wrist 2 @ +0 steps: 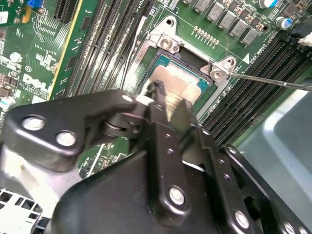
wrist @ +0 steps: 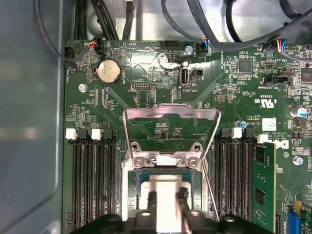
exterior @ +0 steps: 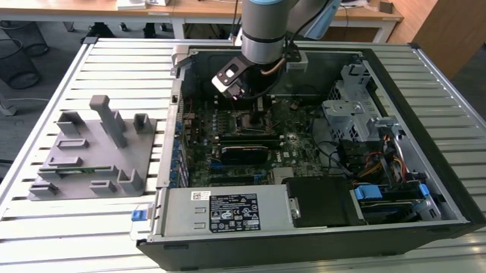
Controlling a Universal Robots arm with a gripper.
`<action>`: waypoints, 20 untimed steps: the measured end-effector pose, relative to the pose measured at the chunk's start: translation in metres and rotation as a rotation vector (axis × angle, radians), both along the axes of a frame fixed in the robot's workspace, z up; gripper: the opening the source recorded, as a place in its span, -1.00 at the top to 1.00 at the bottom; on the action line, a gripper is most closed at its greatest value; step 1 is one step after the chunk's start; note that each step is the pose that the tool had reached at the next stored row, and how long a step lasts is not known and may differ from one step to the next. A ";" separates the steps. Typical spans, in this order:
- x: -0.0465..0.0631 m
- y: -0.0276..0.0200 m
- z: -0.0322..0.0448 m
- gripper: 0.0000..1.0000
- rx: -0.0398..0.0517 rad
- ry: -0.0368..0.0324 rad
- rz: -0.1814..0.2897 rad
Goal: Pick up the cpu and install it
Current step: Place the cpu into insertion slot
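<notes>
The cpu (wrist: 166,184), a small square chip with a silver-grey top, lies in the black socket (wrist: 132,195) on the green motherboard (exterior: 227,148) inside the open computer case (exterior: 448,187). In both wrist views my gripper (wrist: 167,197) stands straight over it, its two black fingertips (wrist: 152,199) still apart over the chip's near part. In the second wrist view the cpu (wrist 2: 183,85) sits level within the socket frame, with my gripper (wrist 2: 168,100) at its near edge. The socket's metal load plate (wrist: 170,114) is swung up and open. In the exterior view my gripper (exterior: 254,111) reaches down into the case.
Thin metal lever (wrist 2: 263,80) juts out beside the socket. Memory slots (wrist: 92,180) flank it, with a green memory stick (wrist: 263,185) in one. Cables (wrist: 112,19), a drive cage (exterior: 349,108) and a power supply (exterior: 227,213) crowd the case. A grey fixture (exterior: 91,153) lies at the exterior view's left.
</notes>
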State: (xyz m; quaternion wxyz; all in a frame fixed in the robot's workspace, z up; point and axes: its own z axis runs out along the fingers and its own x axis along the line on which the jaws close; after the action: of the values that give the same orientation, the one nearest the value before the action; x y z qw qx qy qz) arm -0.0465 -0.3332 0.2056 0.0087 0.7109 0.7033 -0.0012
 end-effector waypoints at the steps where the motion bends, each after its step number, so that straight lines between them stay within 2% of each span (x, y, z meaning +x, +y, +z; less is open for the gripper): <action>1: 0.000 0.0000 0.0004 0.41 0.0000 0.0001 0.000; 3: 0.000 0.0000 0.0013 0.65 0.0000 0.0002 0.000; 4: 0.000 0.0000 0.0018 0.65 -0.0001 0.0002 0.000; 5: 0.000 0.0000 0.0023 0.76 -0.0001 0.0003 0.000; 20: 0.000 0.0000 0.0057 0.79 -0.0001 0.0009 0.000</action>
State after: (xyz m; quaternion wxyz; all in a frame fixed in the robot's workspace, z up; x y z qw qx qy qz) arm -0.0465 -0.3333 0.2113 0.0084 0.7109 0.7033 -0.0015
